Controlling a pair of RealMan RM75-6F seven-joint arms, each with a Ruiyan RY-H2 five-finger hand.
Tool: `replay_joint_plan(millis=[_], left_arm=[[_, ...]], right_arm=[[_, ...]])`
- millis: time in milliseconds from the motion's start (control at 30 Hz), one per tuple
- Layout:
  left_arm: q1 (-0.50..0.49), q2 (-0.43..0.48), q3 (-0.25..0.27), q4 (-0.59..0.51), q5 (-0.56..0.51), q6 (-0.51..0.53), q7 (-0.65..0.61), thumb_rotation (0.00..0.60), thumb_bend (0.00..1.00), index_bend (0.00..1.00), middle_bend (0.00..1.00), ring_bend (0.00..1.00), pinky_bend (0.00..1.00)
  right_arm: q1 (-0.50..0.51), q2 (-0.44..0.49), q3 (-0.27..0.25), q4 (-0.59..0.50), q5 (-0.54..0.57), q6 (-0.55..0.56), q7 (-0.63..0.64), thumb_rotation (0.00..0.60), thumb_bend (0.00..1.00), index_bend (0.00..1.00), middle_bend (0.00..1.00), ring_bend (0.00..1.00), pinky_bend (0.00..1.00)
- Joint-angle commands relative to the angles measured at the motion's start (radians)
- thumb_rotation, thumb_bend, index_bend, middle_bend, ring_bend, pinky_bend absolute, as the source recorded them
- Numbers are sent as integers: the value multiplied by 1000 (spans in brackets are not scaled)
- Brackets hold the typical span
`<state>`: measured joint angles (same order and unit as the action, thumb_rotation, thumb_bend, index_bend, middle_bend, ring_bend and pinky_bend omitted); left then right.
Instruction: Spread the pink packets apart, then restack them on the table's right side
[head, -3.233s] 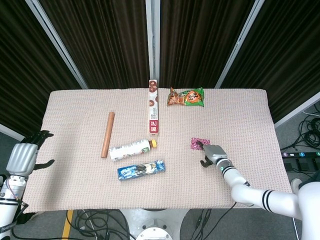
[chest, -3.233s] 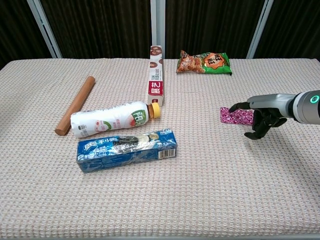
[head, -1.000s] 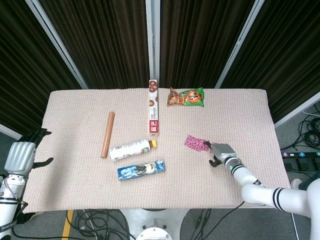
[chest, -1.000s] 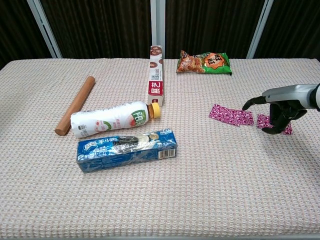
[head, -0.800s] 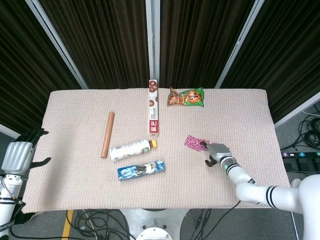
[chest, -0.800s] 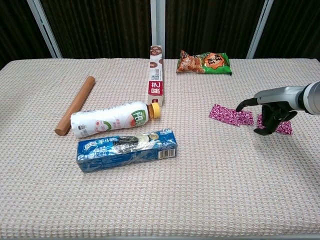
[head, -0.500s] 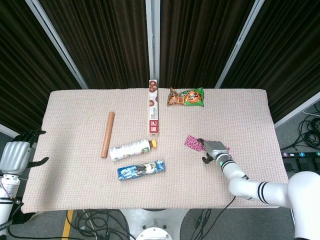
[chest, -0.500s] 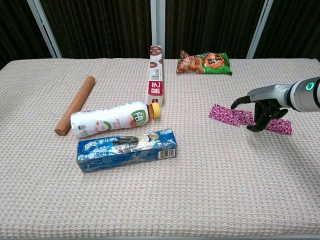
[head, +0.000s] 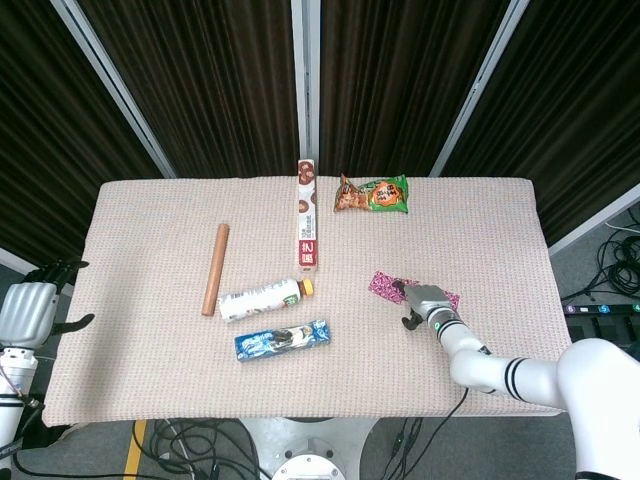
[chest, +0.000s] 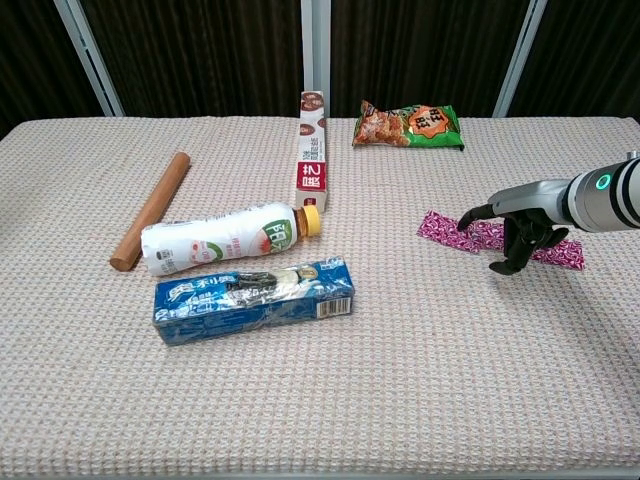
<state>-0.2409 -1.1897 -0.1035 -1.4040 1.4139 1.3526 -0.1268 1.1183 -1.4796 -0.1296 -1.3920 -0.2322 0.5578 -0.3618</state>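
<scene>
Three pink packets lie in a row on the table's right half. My right hand (chest: 512, 236) (head: 419, 300) is low over the middle of the row. One finger reaches out and touches the left packet's right end, while the other fingers curl down toward the cloth. It holds nothing. My left hand (head: 27, 308) hangs off the table's left edge with its fingers apart and empty; only the head view shows it.
A white bottle (chest: 225, 238), a blue biscuit box (chest: 255, 293) and a brown wooden rod (chest: 151, 209) lie left of centre. A long red-and-white box (chest: 312, 150) and a green snack bag (chest: 408, 125) lie at the back. The cloth-covered table (chest: 400, 380) ends well to the right of the packets.
The pink stack has been slid apart into three packets. Over the last second my right hand moved slightly left over the packets. My left hand drifted slightly left.
</scene>
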Motion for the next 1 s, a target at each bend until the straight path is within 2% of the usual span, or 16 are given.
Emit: replay_joint_plan(millis=[33, 1000], left_arm=[[-1, -1, -1, -3, 0, 0, 3, 600, 0, 293, 307, 253, 327], [12, 18, -3, -31, 3, 21, 4, 600, 0, 293, 308, 253, 327]], right_arm=[[4, 5, -4, -11, -4, 2, 1, 600, 375, 67, 1000, 1000, 1000], [34, 12, -57, -173, -77, 107, -67, 600, 374, 79, 1000, 1000, 1000]])
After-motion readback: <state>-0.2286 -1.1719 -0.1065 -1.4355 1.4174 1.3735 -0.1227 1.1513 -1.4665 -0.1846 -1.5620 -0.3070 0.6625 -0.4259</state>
